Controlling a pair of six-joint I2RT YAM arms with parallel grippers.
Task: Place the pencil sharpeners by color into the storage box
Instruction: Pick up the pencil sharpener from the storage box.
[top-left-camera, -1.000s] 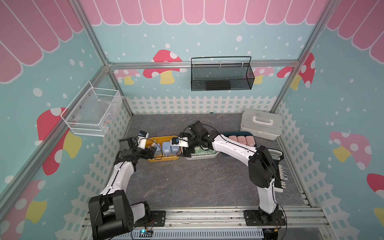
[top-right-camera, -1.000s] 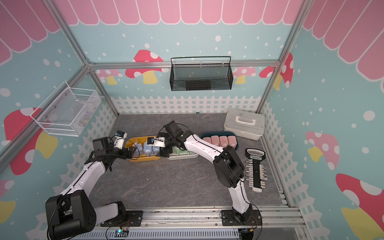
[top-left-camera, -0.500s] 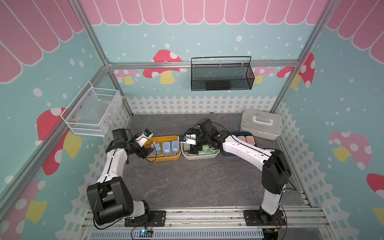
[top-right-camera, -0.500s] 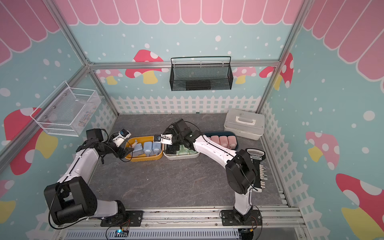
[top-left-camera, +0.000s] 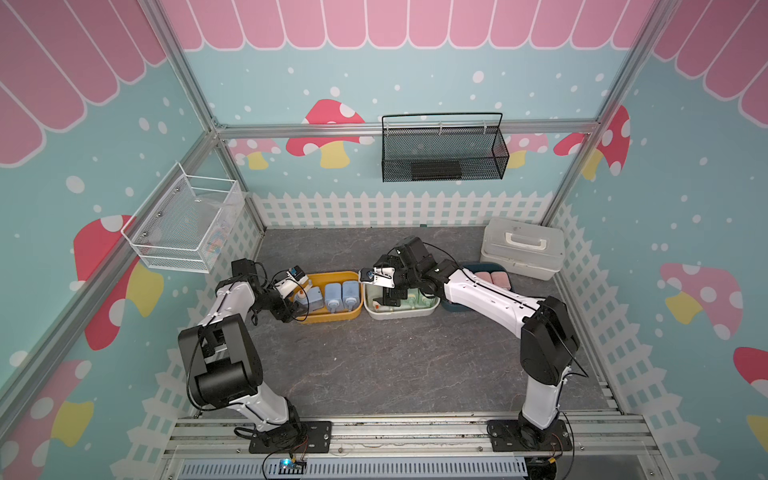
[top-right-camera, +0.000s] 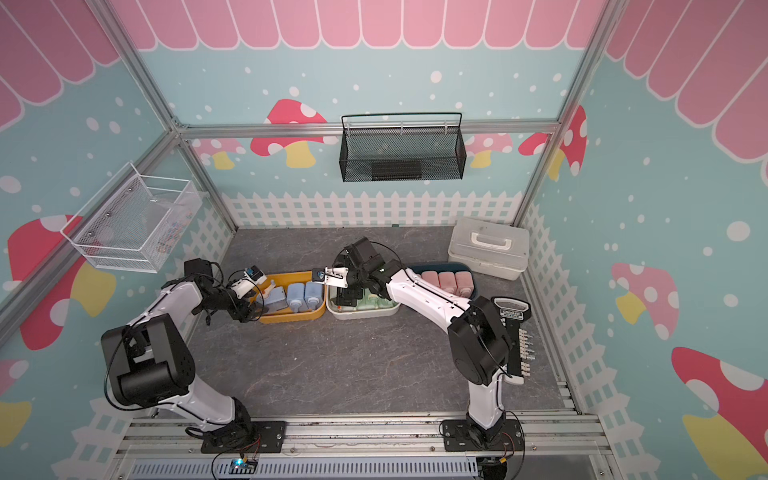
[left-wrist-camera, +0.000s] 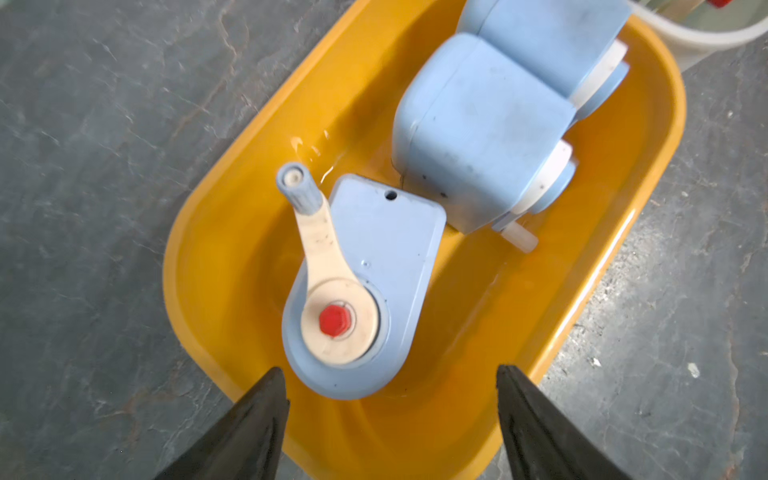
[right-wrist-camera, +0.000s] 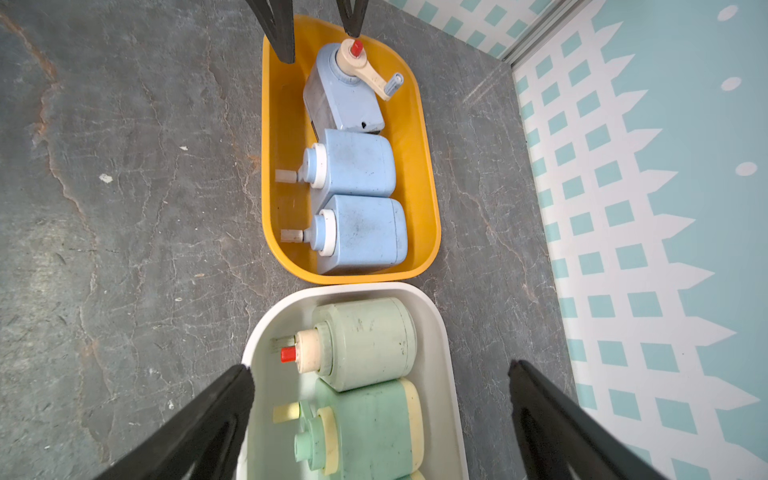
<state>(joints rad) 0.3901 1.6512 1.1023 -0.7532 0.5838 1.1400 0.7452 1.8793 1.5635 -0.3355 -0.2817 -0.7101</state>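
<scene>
Sharpener sorting: nothing gripped.
L tool (left-wrist-camera: 390, 372) open over yellow tray (left-wrist-camera: 199, 216) w/ three blue sharpeners (left-wrist-camera: 374, 257); R tool (right-wrist-camera: 380, 368) wide open over white tray (right-wrist-camera: 266, 324) w/ green sharpeners (right-wrist-camera: 365, 345).

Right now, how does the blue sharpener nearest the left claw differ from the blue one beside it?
The end sharpener carries a cream crank arm with a red cap; the middle sharpener shows only a short stub. The end sharpener's crank faces the left claw; the middle sharpener's stub faces the tray's long side. Both are pale blue, in the yellow tray.
</scene>
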